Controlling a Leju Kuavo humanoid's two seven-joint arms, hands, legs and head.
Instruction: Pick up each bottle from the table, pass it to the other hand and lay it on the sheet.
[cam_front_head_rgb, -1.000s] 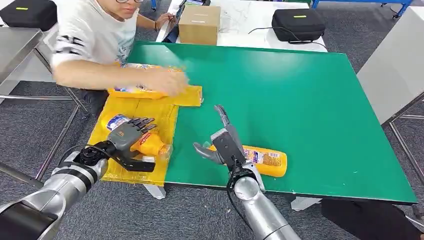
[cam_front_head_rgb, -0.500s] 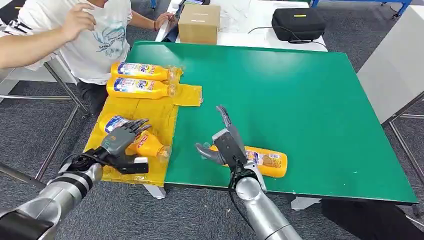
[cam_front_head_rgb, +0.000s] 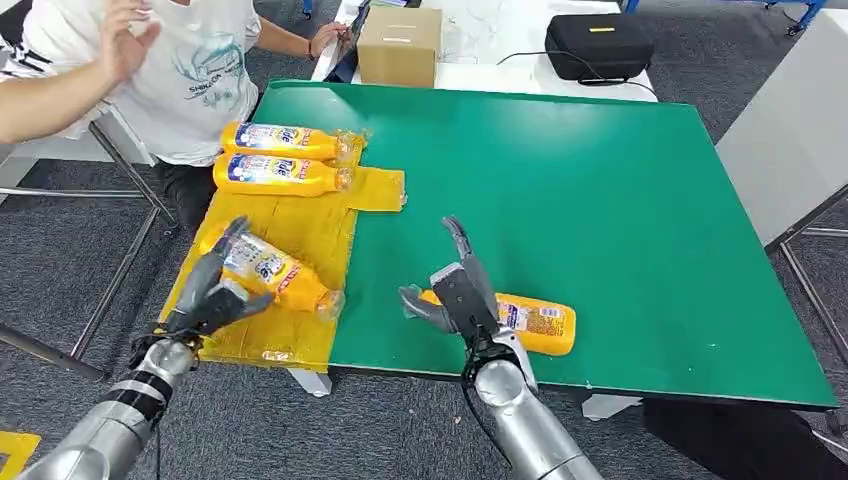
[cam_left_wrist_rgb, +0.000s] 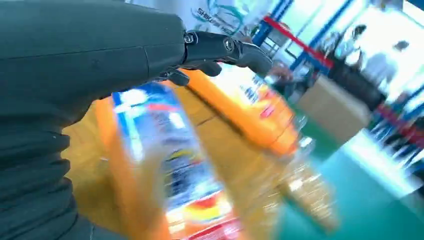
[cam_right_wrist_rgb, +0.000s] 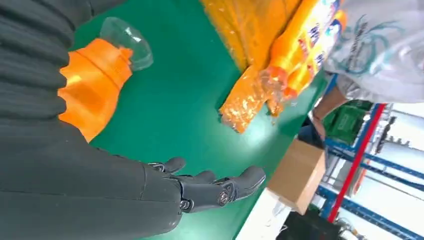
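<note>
Four orange bottles, all lying flat. Three lie on the yellow sheet (cam_front_head_rgb: 300, 225): two side by side at its far end (cam_front_head_rgb: 290, 142) (cam_front_head_rgb: 283, 175), and one slanted bottle (cam_front_head_rgb: 277, 273) at its near part. The left hand (cam_front_head_rgb: 212, 292), fingers spread and holding nothing, hovers over that bottle's base end. The fourth bottle (cam_front_head_rgb: 522, 322) lies on the green table (cam_front_head_rgb: 600, 200); the right hand (cam_front_head_rgb: 455, 290) hovers over its clear-capped end, fingers spread apart, thumb beside the cap. A cardboard box (cam_front_head_rgb: 399, 46) stands beyond the table.
</note>
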